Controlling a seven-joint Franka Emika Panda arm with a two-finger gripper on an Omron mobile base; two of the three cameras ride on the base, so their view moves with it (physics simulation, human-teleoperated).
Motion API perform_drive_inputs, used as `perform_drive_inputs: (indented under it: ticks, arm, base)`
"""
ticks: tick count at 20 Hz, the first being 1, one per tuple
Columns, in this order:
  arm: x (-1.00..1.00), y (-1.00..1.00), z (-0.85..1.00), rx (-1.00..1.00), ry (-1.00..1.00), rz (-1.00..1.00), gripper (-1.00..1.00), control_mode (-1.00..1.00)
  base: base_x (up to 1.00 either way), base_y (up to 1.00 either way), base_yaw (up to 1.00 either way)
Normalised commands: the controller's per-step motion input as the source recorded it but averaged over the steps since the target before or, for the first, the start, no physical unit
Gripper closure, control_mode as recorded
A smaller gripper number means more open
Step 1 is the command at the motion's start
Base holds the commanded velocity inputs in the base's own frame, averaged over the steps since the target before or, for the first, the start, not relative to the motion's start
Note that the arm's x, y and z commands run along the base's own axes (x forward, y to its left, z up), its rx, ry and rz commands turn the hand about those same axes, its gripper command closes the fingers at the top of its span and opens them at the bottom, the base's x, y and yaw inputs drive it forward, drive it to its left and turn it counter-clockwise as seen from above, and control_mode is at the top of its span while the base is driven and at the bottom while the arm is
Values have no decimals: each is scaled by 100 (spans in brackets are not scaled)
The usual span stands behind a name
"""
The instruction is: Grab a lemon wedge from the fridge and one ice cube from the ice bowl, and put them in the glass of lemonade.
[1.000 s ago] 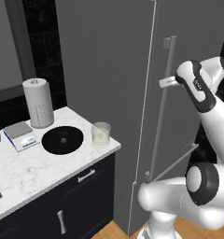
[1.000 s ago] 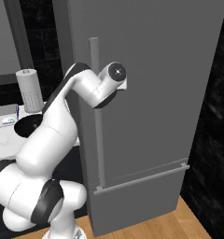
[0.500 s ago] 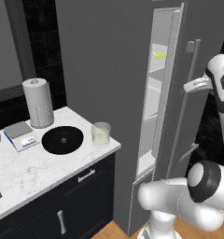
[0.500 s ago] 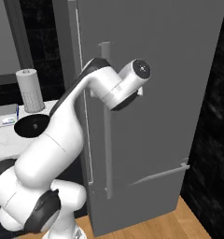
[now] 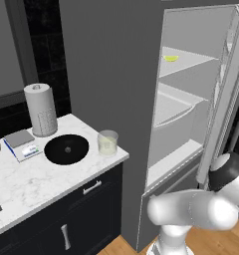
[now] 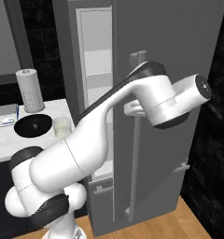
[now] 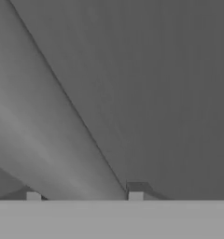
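The fridge (image 5: 111,64) stands with its door (image 6: 170,56) swung wide, white shelves showing inside. A tiny yellow-green lemon wedge (image 5: 171,58) lies on the upper shelf. My gripper (image 6: 135,109) is at the door's long grey handle (image 6: 134,177), about a third of the way down it. In the hand view the handle (image 7: 62,130) fills the gap between my fingertips (image 7: 135,195), so my gripper (image 7: 84,196) is shut on it. On the counter stand the glass of lemonade (image 5: 107,143) and, to its left, the black ice bowl (image 5: 66,149). Both show again, glass (image 6: 62,126) and bowl (image 6: 33,125).
A white paper-towel roll (image 5: 41,109) stands behind the bowl, and a small flat scale (image 5: 22,144) lies to its left. The marble counter (image 5: 37,184) ends just right of the glass. The open door (image 5: 226,99) stands between my arm and the shelves.
The fridge door has gone from shut to wide open, drawn by my gripper on its handle. The shelves and the lemon wedge have come into sight.
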Motion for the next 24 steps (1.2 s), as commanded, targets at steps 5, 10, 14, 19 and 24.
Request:
perform_drive_inputs:
  ticks: [5,10,14,19,24]
  arm:
    - [-66,-20,3,0,-12,-17,-100,-100]
    - [-82,-1,18,-7,-19,-10,-100,-100]
    - [-71,-22,34,-7,-22,-25,-100,-100]
    - [-52,0,47,-11,-17,-35,-100,-100]
    - [-28,57,43,-20,-10,-44,-100,-100]
  base:
    - [0,0,0]
    - [0,0,0]
    - [0,0,0]
    - [0,0,0]
    - [0,0,0]
